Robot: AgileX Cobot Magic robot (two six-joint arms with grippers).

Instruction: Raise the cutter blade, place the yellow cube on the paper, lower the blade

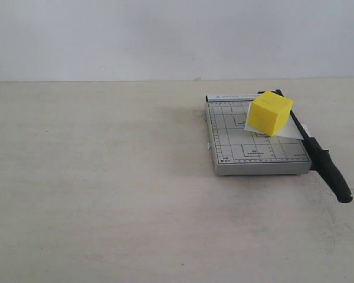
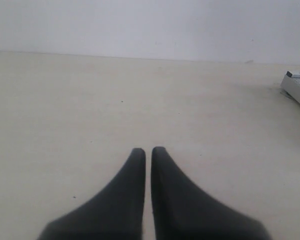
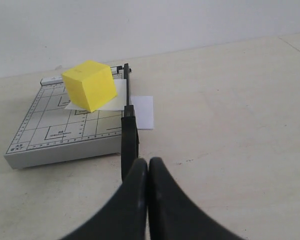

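Bright yellow solid cube [image 1: 270, 113] on white paper sheet [image 3: 142, 112]; long black cutter blade [image 1: 321, 160] lowered. Final step apparently done. Left gripper [image 2: 148, 150], right gripper [image 3: 148, 161]: jaws closed, empty. Next move: none needed.

The left and middle of the table [image 1: 106, 194] lie open, and a claw can pass there from any side. The obstacles stand together on the right. On the grey trimmer [image 1: 236, 154], the yellow cube [image 1: 271, 113] blocks the far right corner. The cutter blade [image 1: 318, 156] lies flat along the right edge, with its handle sticking out past the front. The front part of the board stays low and free. Beyond the blade I see open table again.
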